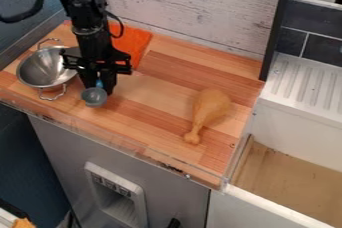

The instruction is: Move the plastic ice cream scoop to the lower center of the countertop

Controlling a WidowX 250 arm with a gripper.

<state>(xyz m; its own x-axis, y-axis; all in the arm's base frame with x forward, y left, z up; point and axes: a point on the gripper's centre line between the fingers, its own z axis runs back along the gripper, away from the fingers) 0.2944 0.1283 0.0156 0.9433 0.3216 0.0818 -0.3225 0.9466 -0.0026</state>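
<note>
End effector point(98, 83) pinched round the scoop point(94, 97), long axis up-and-down in view, bowl lowermost.

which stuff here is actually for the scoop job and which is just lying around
For the job:
- plastic ice cream scoop, grey with a blue handle, at the end effector
- wooden countertop, whose lower center is the goal

Just lying about:
- two-handled metal bowl, left
- orange cloth, behind the arm
- toy chicken drumstick, right
</note>
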